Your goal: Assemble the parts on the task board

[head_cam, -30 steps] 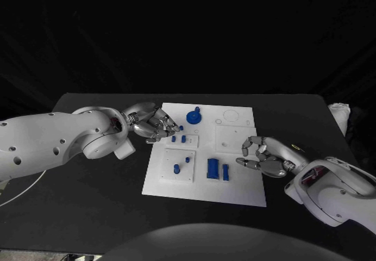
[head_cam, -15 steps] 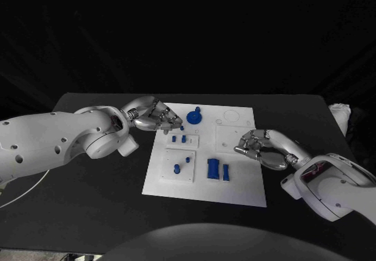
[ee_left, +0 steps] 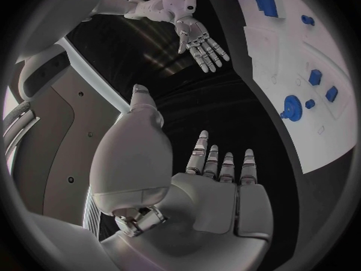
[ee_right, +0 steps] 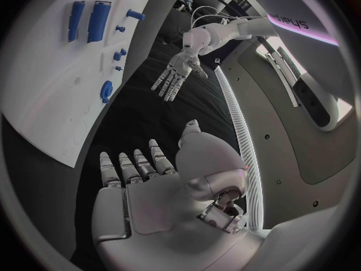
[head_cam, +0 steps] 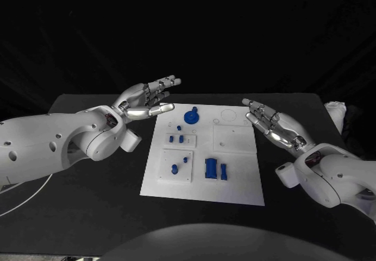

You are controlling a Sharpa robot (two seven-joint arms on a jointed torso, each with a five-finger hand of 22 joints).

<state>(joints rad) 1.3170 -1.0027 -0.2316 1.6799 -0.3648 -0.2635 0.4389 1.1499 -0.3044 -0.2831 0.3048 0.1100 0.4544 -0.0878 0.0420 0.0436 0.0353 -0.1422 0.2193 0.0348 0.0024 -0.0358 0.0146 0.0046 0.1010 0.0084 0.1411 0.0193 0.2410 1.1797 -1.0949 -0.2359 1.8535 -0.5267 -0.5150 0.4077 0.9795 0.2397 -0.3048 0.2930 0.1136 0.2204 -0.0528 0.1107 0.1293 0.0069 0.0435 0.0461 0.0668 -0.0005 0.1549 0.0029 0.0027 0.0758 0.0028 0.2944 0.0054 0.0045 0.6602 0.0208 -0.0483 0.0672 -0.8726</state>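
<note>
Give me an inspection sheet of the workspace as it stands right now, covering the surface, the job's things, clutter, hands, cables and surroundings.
Surface: black table, with the white task board lying in its middle.
Job's things: blue parts on the board: a round gear-like part near the far edge, small pegs in the middle, two long blocks nearer the robot.
Clutter: a white object at the table's right edge, too unclear to name.
Hands: left hand raised, fingers spread, holding nothing; right hand raised, fingers spread, holding nothing.
Cables: a thin white cable under the left arm.
Surroundings: dark backdrop beyond the table.
</note>
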